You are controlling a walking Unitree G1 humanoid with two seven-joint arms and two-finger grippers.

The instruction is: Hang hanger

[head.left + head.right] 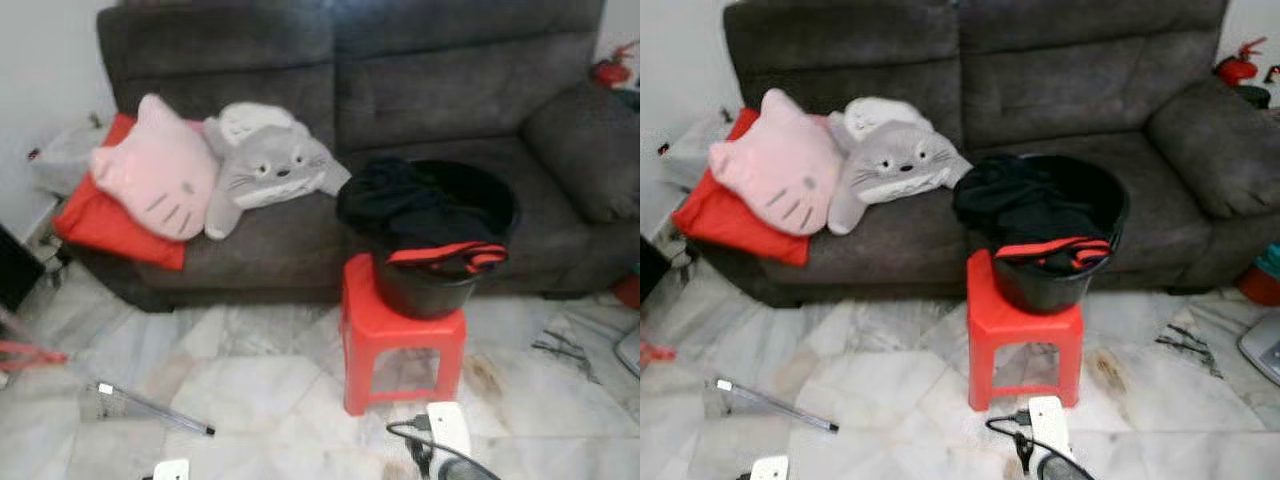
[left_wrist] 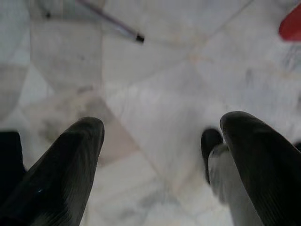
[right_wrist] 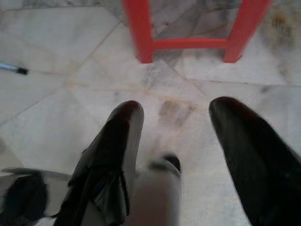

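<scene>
A black bucket (image 1: 440, 290) stands on a red plastic stool (image 1: 400, 340) in front of a dark grey sofa (image 1: 420, 90). Black clothing (image 1: 400, 205) is heaped in the bucket. A red and black piece (image 1: 447, 257), possibly a hanger, lies over the bucket's front rim. My left gripper (image 2: 162, 141) hangs open above the marble floor with nothing between its fingers. My right gripper (image 3: 176, 117) is open too and holds nothing. It is low over the floor, a short way from the stool's legs (image 3: 143, 33).
On the sofa's left lie a pink cat cushion (image 1: 155, 180), a grey plush (image 1: 265, 165) and a red pillow (image 1: 105, 225). A thin rod with a black tip (image 1: 150, 405) lies on the floor at left. My right gripper's white housing with a black cable (image 1: 448, 428) is in front of the stool.
</scene>
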